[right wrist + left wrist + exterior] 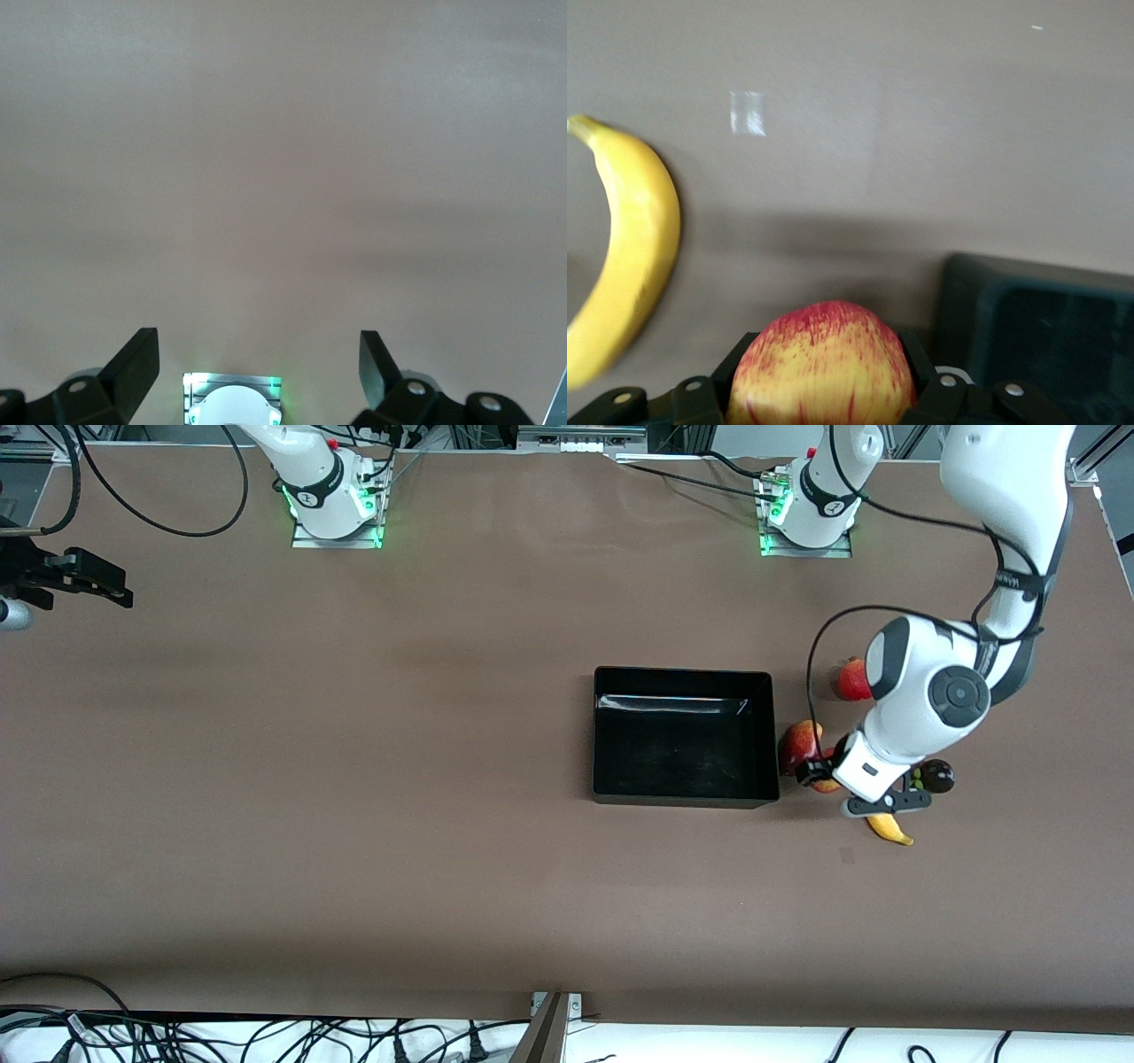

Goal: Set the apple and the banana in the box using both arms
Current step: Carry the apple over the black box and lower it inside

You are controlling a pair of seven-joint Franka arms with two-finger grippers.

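Your left tool point(824, 398) grips the apple point(822, 367) beside the box point(682, 737), banana point(622, 266) lying curved on the tabletop point(354, 779) nearby, long axis toward the front camera, right tool point(257, 372) waiting wide, over bare tabletop.

I see a mango point(797, 741) on the brown table point(354, 797). A pomegranate point(852, 680) sits farther from the front camera than it, and a dark fruit point(939, 777) (glossy, purplish) slightly nearer.

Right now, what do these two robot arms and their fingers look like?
Both arms are glossy white with black joint rings and black cables looped along them. Their bases glow green. Each ends in black fingers, two per gripper.
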